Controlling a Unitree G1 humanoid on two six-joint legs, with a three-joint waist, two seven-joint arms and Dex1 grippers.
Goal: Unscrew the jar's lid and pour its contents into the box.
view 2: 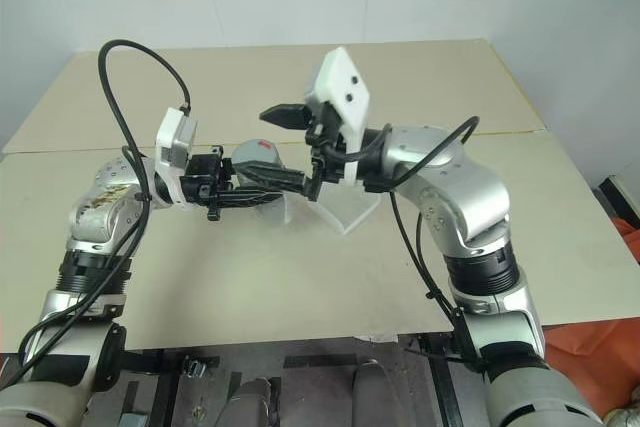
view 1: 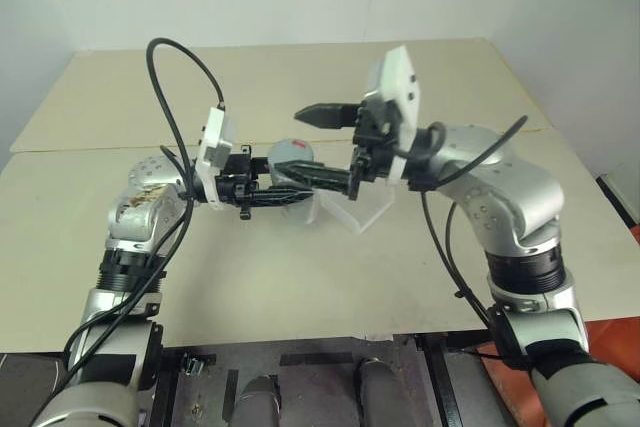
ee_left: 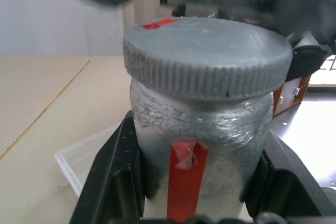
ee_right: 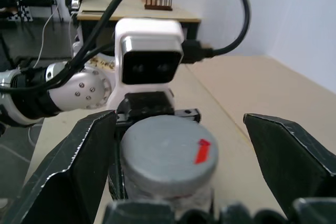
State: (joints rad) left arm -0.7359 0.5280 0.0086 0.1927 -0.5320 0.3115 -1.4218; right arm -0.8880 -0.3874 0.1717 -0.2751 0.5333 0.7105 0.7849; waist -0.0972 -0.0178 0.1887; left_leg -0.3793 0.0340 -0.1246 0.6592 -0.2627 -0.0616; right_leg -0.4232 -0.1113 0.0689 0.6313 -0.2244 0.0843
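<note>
Holding the jar steady while my free gripper lines up on its lid.

My left gripper [view 1: 262,190] is clamping the one jar [ee_left: 202,145] upright above the table [view 1: 300,277], just beside the single clear box [view 1: 362,209], keeping it braced for twisting; my right gripper [view 1: 325,147] is hanging spread wide around the one grey lid [ee_right: 168,153], not yet pinching.

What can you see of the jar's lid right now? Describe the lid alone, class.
The lid is a round, flat grey cap with a ridged rim and a small red mark near one edge of its top. It looks metallic and sits screwed on the jar, level, held above the table. The right gripper has its open jaws either side of it, not touching.
</note>
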